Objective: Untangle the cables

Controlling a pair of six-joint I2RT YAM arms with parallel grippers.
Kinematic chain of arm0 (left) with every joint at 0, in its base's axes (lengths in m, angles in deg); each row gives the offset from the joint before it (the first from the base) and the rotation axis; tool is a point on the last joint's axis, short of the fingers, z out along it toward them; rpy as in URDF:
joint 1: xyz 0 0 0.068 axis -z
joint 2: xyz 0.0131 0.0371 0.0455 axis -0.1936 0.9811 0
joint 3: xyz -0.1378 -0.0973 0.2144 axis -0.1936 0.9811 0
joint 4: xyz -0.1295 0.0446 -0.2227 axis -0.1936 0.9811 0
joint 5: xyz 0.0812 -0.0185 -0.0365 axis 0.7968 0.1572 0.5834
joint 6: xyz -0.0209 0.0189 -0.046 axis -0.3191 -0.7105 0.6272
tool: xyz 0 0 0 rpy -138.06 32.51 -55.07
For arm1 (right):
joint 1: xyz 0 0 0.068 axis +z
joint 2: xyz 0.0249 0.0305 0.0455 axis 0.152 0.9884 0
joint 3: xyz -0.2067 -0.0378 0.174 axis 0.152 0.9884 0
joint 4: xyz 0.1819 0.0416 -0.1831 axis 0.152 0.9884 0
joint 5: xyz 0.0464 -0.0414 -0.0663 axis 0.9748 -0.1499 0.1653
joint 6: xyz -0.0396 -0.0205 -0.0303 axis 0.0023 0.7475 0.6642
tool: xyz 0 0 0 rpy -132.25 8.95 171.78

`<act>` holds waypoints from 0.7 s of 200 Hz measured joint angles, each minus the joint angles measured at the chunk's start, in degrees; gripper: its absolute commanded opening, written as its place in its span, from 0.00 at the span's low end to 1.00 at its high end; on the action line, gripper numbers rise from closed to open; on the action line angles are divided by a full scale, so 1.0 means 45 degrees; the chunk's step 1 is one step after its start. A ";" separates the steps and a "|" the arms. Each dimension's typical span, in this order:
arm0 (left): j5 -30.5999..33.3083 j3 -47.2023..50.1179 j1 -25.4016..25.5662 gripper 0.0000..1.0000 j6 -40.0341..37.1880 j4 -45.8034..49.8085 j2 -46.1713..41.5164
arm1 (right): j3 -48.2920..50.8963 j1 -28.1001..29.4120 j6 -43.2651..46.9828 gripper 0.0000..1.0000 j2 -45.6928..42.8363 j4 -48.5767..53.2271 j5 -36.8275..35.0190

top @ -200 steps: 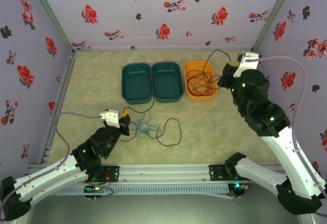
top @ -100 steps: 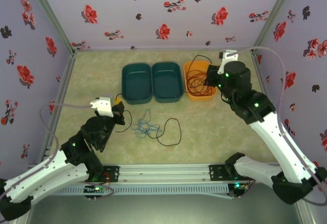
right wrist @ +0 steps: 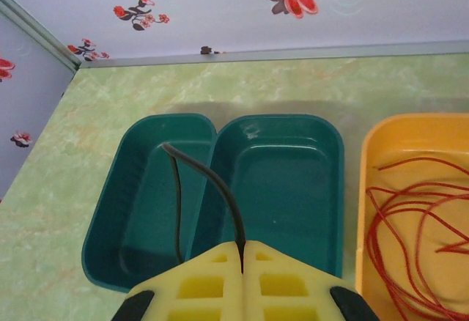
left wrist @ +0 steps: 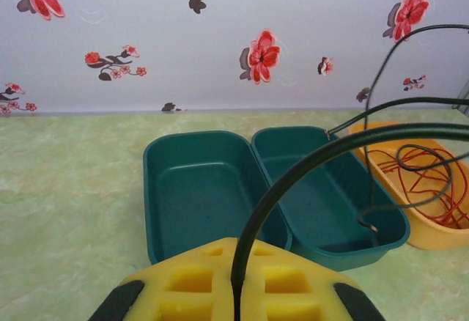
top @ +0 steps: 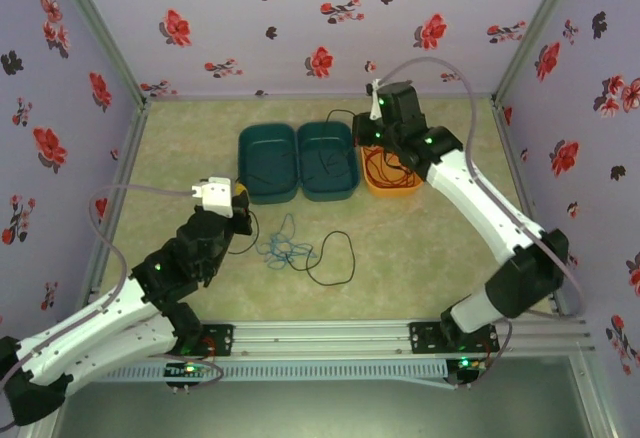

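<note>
Right end effector, clamping black cable, swings from orange tray over teal bins; left end effector clamps black cable too; we expect drop-off.

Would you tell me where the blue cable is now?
Top view: the blue cable lies bunched on the table, just right of the left gripper, in front of the two teal bins.

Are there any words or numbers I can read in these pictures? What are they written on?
No words, numbers or labels can be read anywhere.
Walls: only flower pictures, no writing.
Teal bins and orange bin: plain.
Black cable: no print to be seen.
Rail by the arm bases: small parts too blurred to read.
</note>
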 measured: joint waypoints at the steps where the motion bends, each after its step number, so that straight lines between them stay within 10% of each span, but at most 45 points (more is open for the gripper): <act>1: -0.0005 0.0000 -0.0005 0.05 0.0000 0.0000 0.0000 | -0.0024 -0.0015 -0.0005 0.00 0.0044 -0.0005 0.0029; 140: -0.0719 0.0000 -0.0384 0.05 0.0068 -0.0053 0.0160 | -0.2618 -0.0758 -0.0597 0.04 0.6013 -0.0053 0.1681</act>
